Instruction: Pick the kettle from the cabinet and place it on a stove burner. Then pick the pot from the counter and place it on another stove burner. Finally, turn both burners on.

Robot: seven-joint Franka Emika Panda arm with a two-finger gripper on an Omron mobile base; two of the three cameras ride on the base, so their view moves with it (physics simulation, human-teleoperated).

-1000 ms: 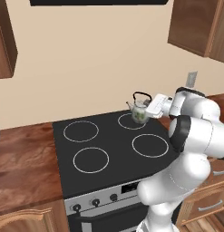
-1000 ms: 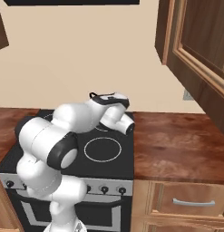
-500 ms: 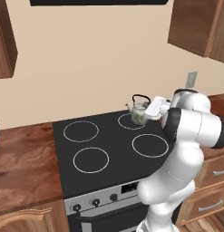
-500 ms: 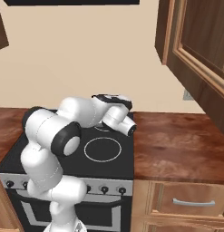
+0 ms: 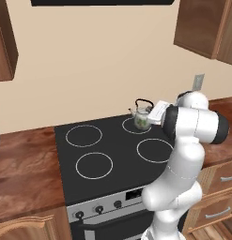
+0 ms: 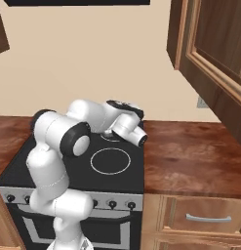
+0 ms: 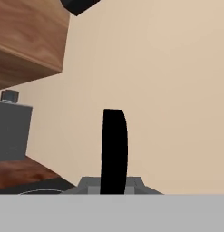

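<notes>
The kettle point(image 5: 142, 117) is held just above the back right burner point(image 5: 137, 125) of the black glass cooktop point(image 5: 115, 152), at about one o'clock from the cooktop's middle in the left base view. It is upright, its thin black handle point(image 5: 143, 101) arching over the leaf-printed body and its spout toward nine o'clock. The gripper point(image 5: 153, 114) is just beside the kettle at its three o'clock side, on the end of the white arm point(image 5: 190, 125) that reaches in from the lower right; the white hand body hides the fingertips there, so whether they touch the kettle's body cannot be told from that view.

In the hand view the black handle point(image 7: 114, 152) rises as a tall dark strip straight up toward twelve o'clock from between the two grey fingers point(image 7: 90, 185), which sit tight against it on either side: the jaws are clamped on the kettle's handle.

In the right base view the arm's elbow covers the back left burner and the kettle is hidden behind the hand and wrist; the front right burner point(image 6: 110, 161) lies bare at six o'clock from the hand. The reddish-brown counter point(image 6: 190, 156) runs off at three o'clock from the cooktop. The knobs point(image 5: 98, 210) on the steel front carry no marks that can be read.
</notes>
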